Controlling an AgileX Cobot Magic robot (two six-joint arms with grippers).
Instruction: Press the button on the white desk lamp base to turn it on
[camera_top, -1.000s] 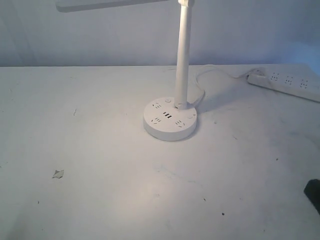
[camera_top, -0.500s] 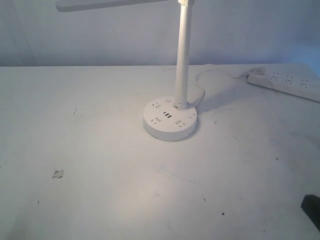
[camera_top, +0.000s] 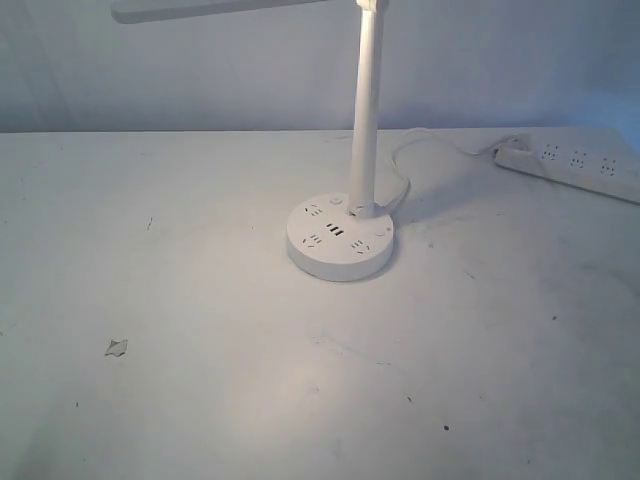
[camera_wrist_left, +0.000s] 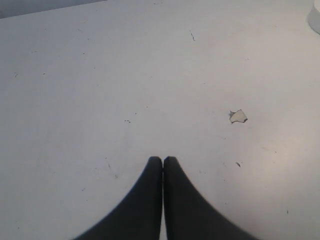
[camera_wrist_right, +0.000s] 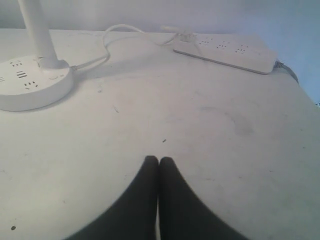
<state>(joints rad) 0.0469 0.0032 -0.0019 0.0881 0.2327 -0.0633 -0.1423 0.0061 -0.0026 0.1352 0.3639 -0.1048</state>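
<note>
Sitting near the table's middle, the lamp base is a round white disc with socket holes and 3 dark slots on top. A slim white pole rises from its far side. My left gripper hangs over bare table near a small scrap, fingers pressed together on nothing. My right gripper is closed the same way, well apart from the base, with the strip beyond.
</note>
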